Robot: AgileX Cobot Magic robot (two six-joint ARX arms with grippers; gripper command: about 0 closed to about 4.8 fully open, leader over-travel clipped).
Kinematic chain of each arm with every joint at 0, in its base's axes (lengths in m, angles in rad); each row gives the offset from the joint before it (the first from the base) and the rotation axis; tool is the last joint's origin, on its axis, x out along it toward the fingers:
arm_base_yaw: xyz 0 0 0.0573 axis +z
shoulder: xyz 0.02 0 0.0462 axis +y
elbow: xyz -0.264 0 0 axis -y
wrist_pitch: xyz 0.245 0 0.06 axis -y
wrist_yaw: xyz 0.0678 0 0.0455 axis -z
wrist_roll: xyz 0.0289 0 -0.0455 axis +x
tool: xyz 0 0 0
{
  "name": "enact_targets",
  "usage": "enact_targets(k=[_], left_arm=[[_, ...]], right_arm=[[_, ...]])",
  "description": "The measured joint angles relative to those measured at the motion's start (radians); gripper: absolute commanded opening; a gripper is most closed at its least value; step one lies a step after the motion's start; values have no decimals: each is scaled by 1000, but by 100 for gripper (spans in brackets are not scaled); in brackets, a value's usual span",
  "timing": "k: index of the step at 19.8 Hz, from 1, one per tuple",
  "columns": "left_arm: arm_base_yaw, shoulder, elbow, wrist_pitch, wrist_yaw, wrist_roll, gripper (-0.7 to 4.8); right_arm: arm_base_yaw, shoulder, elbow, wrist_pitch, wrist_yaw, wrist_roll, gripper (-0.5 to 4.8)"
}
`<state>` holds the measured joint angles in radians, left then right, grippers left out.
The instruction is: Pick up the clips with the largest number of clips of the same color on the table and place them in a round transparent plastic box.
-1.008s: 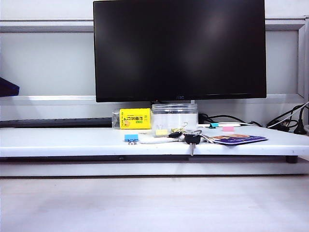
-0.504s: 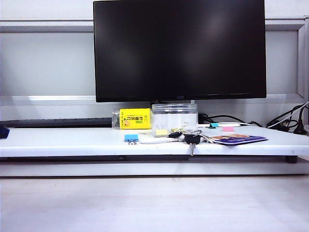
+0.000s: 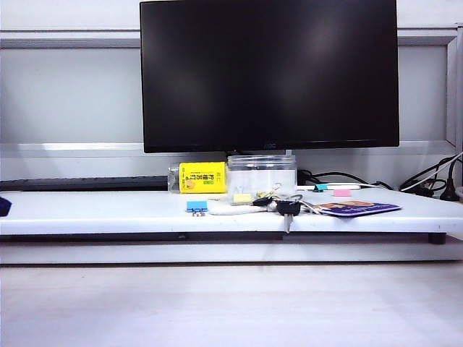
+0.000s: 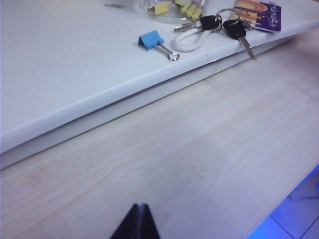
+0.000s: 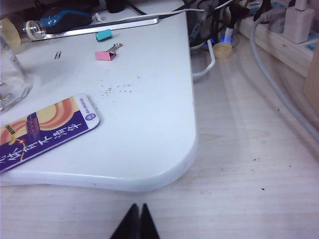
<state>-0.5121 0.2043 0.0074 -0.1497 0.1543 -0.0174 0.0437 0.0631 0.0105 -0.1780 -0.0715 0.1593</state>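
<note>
- Since a second ago the dark shape at the far left edge of the exterior view has dropped from above the white shelf to just at shelf level [image 3: 3, 206]; nothing on the shelf has shifted.
- The left claw [image 4: 138, 224] is pressed fully together and holds nothing; it hangs over bare wooden table [image 4: 199, 164], short of the white shelf's [image 4: 60, 74] rounded front edge.
- Beyond that claw, past the shelf edge, lies a blue clip [image 4: 151, 40], then a white cord loop [image 4: 192, 42] with black-headed keys [image 4: 234, 29], one key poking out over the edge.
- The pale-yellow clips [image 4: 187, 7] sit further back, bunched together at the foot of the round clear box [image 3: 261, 173]; whether any are inside I cannot tell.
- The right claw [image 5: 136, 221] is likewise shut tight and empty, over wood just off the shelf's rounded corner.
- Ahead of it lie a printed card [image 5: 42, 129], then a pink clip [image 5: 105, 54] and a teal clip [image 5: 103, 34], well apart from the yellow ones.
- To one side of the right claw, cables and a power strip [image 5: 279, 35] crowd the table.
- A yellow-labelled container [image 3: 199, 177] stands beside the clear box, under a dark monitor [image 3: 269, 72].
</note>
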Motion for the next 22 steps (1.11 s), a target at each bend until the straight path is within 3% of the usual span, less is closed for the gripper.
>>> enact_targets(k=[9, 17, 22], left_arm=[[20, -13, 0, 0, 9, 0, -5], [396, -150, 0, 0, 16, -22, -5], [471, -201, 0, 6, 19, -22, -5]], right_arm=[[0, 0, 0, 3, 0, 0, -1], [0, 0, 0, 5, 3, -3, -1], [0, 0, 0, 7, 4, -3, -1]])
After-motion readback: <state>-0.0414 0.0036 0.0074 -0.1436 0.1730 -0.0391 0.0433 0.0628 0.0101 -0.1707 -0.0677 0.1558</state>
